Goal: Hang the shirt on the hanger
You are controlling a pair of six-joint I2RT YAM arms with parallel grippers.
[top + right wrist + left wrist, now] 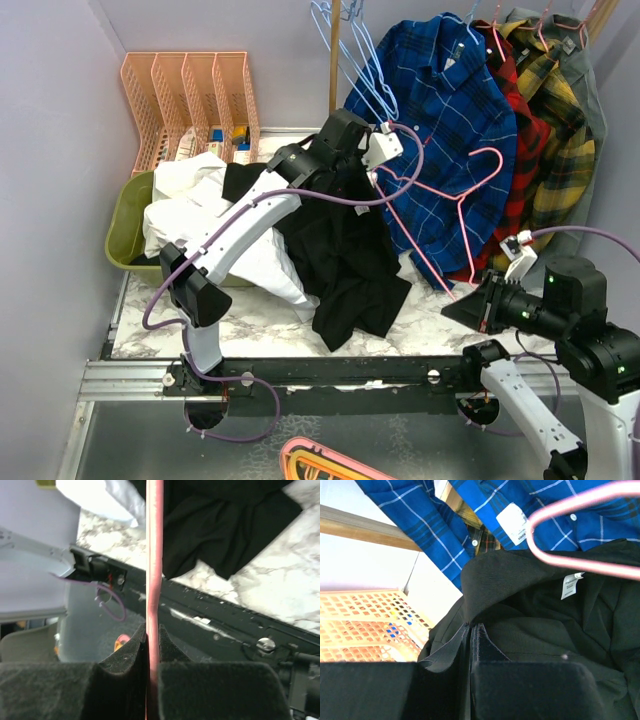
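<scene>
**Item 1: shirt (345, 250).** Black, plain, soft. It sits mid-worktop, lifted at its far end and trailing toward you, with the lower part pooled on the marble worktop (430, 325). Its long axis runs far to near. Expect it to be light, limp and prone to folding on itself, so it will not hold an opening unaided. The neck label (568, 586) shows just beside the grip, so you are probably holding it near the collar, which is the best place to hold.

**Item 2: hanger (154, 555).** Thin pink wire, likely stiff but springy, and smooth enough to twist in a pinch. Its long axis runs diagonally from far left, by the collar, to near right. A curved section bulges right, in front of the blue plaid shirt (440, 110). You cannot tell for certain which end is the hook.

**Item 3: left tool (471, 630).** It is pressed together on a fold of the black fabric and holds it up.

**Item 4: right tool (152, 630).** It pinches the wire at its near end, with the rod standing straight between the pads.

**Also present.** A white garment (190, 200) lies in a green tub (120, 235), left of the shirt.
</scene>
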